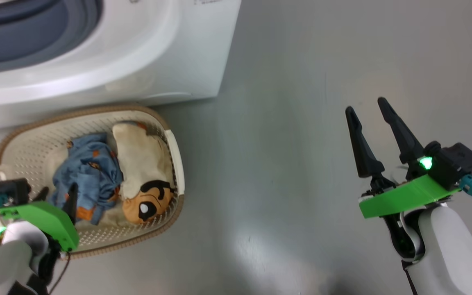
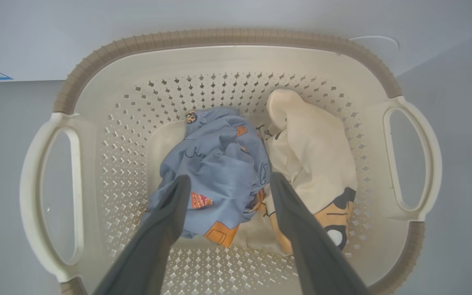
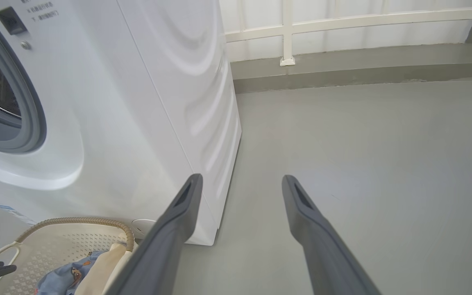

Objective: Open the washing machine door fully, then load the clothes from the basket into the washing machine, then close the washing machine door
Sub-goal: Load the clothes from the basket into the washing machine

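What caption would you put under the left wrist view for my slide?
Open left gripper poised over the blue garment, beside the cream garment, both in the basket.

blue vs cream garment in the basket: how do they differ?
The blue garment has small orange prints; the cream garment has one large orange-and-black cartoon face. The blue garment is bunched in a heap; the cream garment lies longer and flatter. The open fingers of the left gripper frame the blue garment; the cream garment lies mostly outside them. Both lie touching in the basket, ungripped.
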You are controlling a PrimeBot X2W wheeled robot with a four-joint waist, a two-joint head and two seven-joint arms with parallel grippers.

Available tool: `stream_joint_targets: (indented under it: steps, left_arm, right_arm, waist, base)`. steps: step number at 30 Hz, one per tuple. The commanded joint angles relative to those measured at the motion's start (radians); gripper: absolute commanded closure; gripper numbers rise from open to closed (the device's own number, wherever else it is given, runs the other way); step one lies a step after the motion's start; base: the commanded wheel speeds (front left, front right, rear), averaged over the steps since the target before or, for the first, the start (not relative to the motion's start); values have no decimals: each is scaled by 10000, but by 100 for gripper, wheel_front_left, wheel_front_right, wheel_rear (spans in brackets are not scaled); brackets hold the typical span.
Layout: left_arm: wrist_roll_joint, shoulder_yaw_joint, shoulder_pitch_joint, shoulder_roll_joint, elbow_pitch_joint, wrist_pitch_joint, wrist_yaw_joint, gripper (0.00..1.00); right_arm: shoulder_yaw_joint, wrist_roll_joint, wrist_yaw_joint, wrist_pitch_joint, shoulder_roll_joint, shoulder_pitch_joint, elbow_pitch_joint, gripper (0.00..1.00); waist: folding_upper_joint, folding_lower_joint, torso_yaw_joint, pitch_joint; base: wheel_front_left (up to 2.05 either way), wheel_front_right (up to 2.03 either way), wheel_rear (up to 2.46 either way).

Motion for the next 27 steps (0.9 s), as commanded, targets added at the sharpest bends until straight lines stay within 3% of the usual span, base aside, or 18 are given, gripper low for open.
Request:
stream_joint_targets:
  steps: [1, 27]
  left_arm:
    - [-170, 82, -249, 536, 108, 28, -13, 0]
    - [-1339, -2349, -2178, 1345, 691, 864, -13, 0]
  right_arm:
    - [265, -17, 16, -118, 72, -65, -303, 0]
    - [588, -99, 16, -118, 470, -968, -746, 0]
  waist:
    - [-1, 0, -199, 618]
    - [-1, 0, -749, 2627]
  base:
    - [0, 0, 0]
    - [0, 0, 0]
